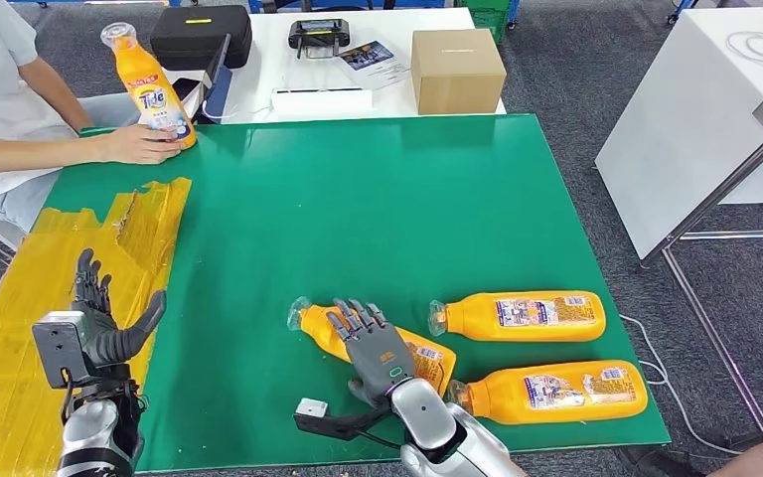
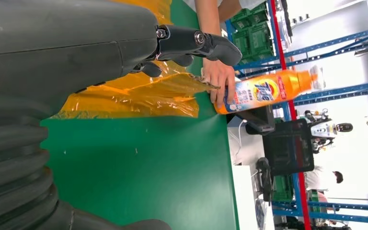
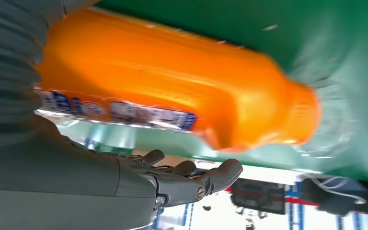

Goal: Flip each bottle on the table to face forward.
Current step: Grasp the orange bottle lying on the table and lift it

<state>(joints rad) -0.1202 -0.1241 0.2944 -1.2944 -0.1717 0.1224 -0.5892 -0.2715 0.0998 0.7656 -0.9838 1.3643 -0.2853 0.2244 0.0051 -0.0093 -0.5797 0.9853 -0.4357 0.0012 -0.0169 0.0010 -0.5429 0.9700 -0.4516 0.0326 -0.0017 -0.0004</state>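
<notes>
Glossy orange plastic bottles (image 1: pixel 532 316) with shiny printed labels lie on a smooth matt green tabletop (image 1: pixel 358 199), crinkled glossy yellow film (image 1: pixel 20 328) at left, a matt cardboard box (image 1: pixel 457 70) above.

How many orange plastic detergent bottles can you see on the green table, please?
4. One upright orange plastic bottle stands at the far left corner under a person's hand. Three lie near the front edge: one beneath the right hand, two beside it.
</notes>
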